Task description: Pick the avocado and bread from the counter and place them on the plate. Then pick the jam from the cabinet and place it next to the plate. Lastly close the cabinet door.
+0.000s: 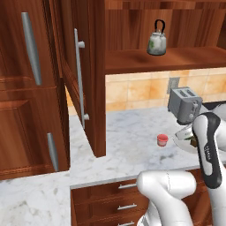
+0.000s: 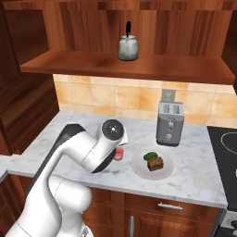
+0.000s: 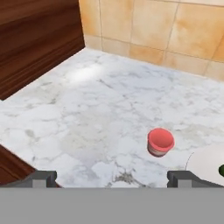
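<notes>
We see veined marble counter point(image 3: 87, 109), tan tiles behind; jam point(image 3: 160, 141) at 4 o'clock; our gripper point(image 3: 112, 178) gapes wide, holding nothing.

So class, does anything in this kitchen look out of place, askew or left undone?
One thing: the cabinet door stands wide open, swung out over the counter. Otherwise it is tidy: the jam sits upright beside the plate, which holds the bread and avocado. Nothing spilled or damaged.
</notes>
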You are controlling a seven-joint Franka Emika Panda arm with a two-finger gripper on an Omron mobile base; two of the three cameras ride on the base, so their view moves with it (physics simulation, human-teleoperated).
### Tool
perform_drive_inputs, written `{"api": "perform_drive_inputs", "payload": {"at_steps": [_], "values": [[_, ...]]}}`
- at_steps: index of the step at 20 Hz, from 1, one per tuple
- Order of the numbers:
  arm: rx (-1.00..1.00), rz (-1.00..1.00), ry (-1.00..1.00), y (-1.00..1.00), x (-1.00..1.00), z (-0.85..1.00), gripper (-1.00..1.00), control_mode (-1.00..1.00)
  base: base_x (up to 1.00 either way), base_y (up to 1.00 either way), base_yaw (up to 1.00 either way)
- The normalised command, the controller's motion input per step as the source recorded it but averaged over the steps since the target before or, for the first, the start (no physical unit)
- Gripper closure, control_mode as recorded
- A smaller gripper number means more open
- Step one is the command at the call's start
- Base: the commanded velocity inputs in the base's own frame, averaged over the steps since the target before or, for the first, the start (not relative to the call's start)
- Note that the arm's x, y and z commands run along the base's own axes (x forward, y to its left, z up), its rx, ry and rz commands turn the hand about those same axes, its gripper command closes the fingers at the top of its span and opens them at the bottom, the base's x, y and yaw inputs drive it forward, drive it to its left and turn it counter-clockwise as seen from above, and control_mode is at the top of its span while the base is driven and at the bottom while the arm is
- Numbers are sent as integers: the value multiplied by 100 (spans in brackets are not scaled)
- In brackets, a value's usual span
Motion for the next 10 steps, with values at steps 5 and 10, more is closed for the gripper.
{"api": "perform_drive_inputs", "payload": {"at_steps": [5, 10], "values": [[-1, 23, -5, 3, -26, 21, -100, -100, 0, 0, 0], [-6, 25, -1, 9, -24, 17, -100, -100, 0, 0, 0]]}}
